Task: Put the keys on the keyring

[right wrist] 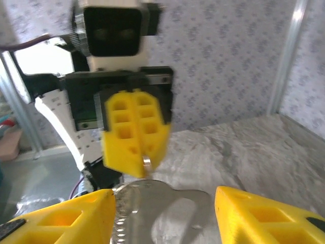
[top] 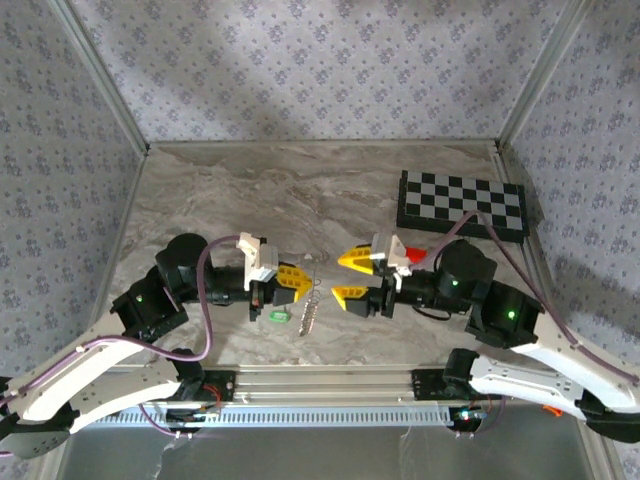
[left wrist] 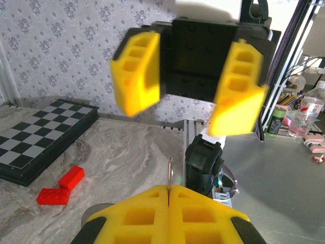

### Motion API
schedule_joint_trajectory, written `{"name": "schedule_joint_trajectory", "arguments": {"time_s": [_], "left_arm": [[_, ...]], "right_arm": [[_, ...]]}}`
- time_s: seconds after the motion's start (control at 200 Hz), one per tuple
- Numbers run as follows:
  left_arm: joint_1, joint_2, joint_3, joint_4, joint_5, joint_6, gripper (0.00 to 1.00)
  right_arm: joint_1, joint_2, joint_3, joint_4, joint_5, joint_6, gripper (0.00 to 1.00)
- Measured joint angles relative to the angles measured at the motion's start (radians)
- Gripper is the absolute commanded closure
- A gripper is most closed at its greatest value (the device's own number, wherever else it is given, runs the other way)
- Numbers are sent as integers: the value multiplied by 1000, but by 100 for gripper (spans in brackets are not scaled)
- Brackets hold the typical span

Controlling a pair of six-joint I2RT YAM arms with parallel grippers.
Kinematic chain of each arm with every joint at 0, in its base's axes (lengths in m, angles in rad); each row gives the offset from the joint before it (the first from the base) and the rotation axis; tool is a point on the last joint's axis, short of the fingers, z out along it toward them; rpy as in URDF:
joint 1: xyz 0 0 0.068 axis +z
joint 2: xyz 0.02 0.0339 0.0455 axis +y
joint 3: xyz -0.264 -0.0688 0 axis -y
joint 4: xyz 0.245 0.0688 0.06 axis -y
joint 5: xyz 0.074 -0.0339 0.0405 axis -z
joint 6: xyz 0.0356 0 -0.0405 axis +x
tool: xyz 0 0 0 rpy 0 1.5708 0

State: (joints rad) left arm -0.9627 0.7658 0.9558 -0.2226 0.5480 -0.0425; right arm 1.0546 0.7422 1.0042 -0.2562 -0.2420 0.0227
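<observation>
Top external view, entry one: left gripper (top: 303, 281), jaws together on a thin metal loop I took for the end of the keyring (top: 310, 315), coil trailing toward the arm bases. Entry two: green key (top: 279, 316), loose on the table (top: 220, 200) just beside the keyring; right gripper (top: 352, 276), jaws apart and empty, facing the keyring from the side opposite the key. I judged the ring presented and the key unfetched; the next move called for a fine pinch on that key, then threading.

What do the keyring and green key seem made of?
Thin silvery-grey beaded keyring: looks like metal, with a grey sheen and beaded or coiled texture, pinched in the shut yellow left fingers. Tiny bright green key: probably plastic, flat saturated colour without glint, though too small to be sure.
</observation>
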Motion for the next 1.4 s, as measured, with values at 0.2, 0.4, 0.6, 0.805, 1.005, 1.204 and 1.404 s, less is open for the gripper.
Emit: {"name": "schedule_joint_trajectory", "arguments": {"time_s": [0.2, 0.4, 0.6, 0.805, 1.005, 1.204, 1.404], "left_arm": [[0, -10, -2, -13, -11, 0, 100], [0, -32, -27, -13, -11, 0, 100], [0, -58, -64, -14, -15, 0, 100], [0, -58, -91, -14, -19, 2, 100], [0, -64, -124, -13, -41, 8, 100], [0, -98, -161, -13, -58, 8, 100], [0, -150, -182, -14, -70, 13, 100]], "right_arm": [[-154, 41, 8, -55, -13, 94, 25], [-269, 142, -116, 17, -46, 216, 21], [-297, 361, -162, 26, -16, 301, 22], [-256, 573, -141, 29, 3, 381, 25], [-131, 810, -23, 6, 72, 470, 29], [-29, 1014, 123, -28, 97, 544, 36], [-11, 1104, 199, -92, 113, 591, 41]]}}
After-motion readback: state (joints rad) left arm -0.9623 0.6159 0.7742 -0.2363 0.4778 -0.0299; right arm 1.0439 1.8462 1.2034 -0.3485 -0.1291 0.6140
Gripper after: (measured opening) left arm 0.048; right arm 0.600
